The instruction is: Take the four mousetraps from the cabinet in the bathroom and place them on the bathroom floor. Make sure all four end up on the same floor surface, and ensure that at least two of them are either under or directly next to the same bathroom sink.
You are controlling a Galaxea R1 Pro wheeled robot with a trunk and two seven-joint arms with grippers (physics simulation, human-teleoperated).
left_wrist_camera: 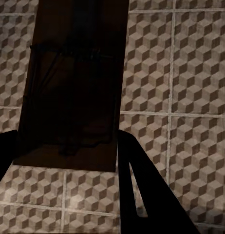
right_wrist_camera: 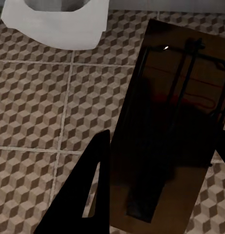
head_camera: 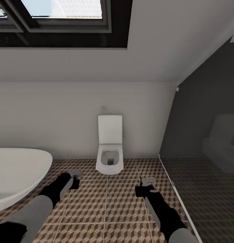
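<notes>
Currently in transit: left gripper (head_camera: 75,174) and right gripper (head_camera: 148,182) each w/ jaws pinching a mousetrap (left_wrist_camera: 73,83), second mousetrap (right_wrist_camera: 176,122), above the bathroom floor (head_camera: 106,202), facing toilet (head_camera: 109,153). Next, probably: locate sink, set both down beside it.

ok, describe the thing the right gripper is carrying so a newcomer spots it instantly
Start at the white toilet on the far wall; the right gripper hangs over the cube-patterned floor before it. Between its fingers sits a flat rectangular board, the mousetrap, with dark wire and a red mark, unlike the patterned tiles.
</notes>
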